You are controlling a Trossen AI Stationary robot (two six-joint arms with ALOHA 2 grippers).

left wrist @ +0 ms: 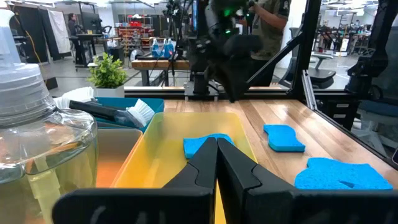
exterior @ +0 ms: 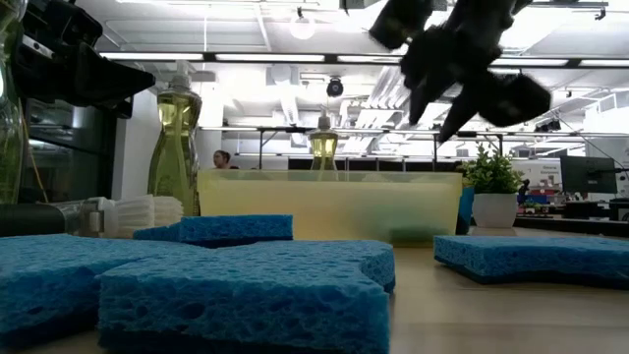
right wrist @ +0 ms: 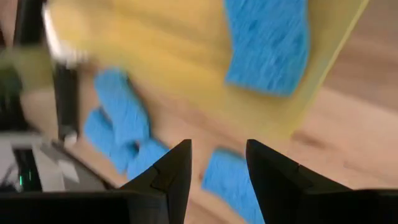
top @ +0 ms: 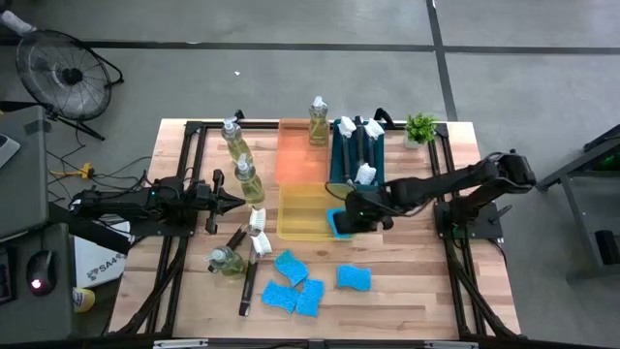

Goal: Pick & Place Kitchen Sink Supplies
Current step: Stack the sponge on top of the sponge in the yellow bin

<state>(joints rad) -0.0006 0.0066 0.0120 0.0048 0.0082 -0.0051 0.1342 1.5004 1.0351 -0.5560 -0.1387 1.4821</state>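
Three shallow plastic trays sit side by side on the pale wooden slat table (top: 407,291). The translucent yellow tray (top: 302,215) holds a single bright blue rectangular sponge (top: 338,223), porous and soft-edged, lying at the tray's corner nearest the right arm; the left wrist view shows this sponge (left wrist: 207,145) flat on the glossy yellow floor. The teal tray (top: 341,160) carries black-handled dish brushes with white bristle heads (top: 364,145), laid lengthwise, and the orange tray (top: 295,150) has one clear bottle of yellowish soap with a white top (top: 318,120) at its far end. The right gripper (top: 351,208) hangs just above the sponge in the yellow tray, its two dark fingers apart with nothing between them, as the right wrist view (right wrist: 217,168) confirms. The left gripper (top: 232,202) waits at the table's left side, fingers clenched together on nothing, the tips meeting in its own wrist view (left wrist: 216,163). Loose on the wood lie four more blue sponges (top: 291,281) in a cluster near the front edge, one set apart, plus two further brushes (top: 254,262) and three more soap bottles (top: 242,165), all upright. The low view shows the sponges' open, pitted texture (exterior: 246,285), and the small green potted plant (exterior: 491,187) in a white pot beyond the trays.
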